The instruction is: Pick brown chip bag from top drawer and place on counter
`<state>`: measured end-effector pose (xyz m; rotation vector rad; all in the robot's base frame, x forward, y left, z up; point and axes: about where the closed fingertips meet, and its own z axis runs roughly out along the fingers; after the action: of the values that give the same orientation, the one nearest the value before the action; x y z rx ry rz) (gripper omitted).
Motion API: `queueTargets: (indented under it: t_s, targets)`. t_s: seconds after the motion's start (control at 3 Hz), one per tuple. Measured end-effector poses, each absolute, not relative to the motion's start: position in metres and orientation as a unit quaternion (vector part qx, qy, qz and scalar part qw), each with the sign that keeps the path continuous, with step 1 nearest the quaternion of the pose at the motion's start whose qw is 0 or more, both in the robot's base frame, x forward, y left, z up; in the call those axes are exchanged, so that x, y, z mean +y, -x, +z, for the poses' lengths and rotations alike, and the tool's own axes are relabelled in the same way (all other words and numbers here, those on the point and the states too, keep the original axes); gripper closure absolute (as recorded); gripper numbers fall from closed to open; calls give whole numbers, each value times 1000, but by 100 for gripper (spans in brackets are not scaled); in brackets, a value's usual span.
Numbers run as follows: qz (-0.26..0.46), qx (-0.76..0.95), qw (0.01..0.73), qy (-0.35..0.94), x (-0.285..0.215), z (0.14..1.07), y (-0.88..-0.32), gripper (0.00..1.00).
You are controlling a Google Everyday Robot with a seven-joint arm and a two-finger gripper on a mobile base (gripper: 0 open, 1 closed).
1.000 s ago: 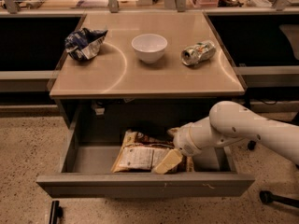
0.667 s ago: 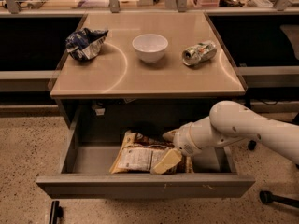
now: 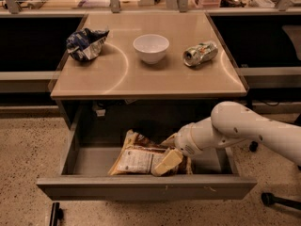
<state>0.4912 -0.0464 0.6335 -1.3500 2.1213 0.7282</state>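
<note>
The brown chip bag lies flat in the open top drawer, white label panel facing up. My gripper reaches into the drawer from the right on the white arm. It sits over the right end of the bag and touches it. The counter is the beige tabletop above the drawer.
On the counter are a crumpled blue-and-silver foil bag at the left, a white bowl in the middle and a crushed can at the right. Dark shelving flanks the table. Speckled floor lies in front.
My gripper has shifted slightly left and down onto the bag's right end. The bag has moved slightly left.
</note>
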Motion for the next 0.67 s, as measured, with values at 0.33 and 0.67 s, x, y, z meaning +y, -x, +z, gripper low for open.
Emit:
queueTargets:
  t_s: [0.33,0.67]
  targets:
    - [269,783,259,498,-46,634,-491,100]
    - [269,783,259,498,-46,640,-491,100]
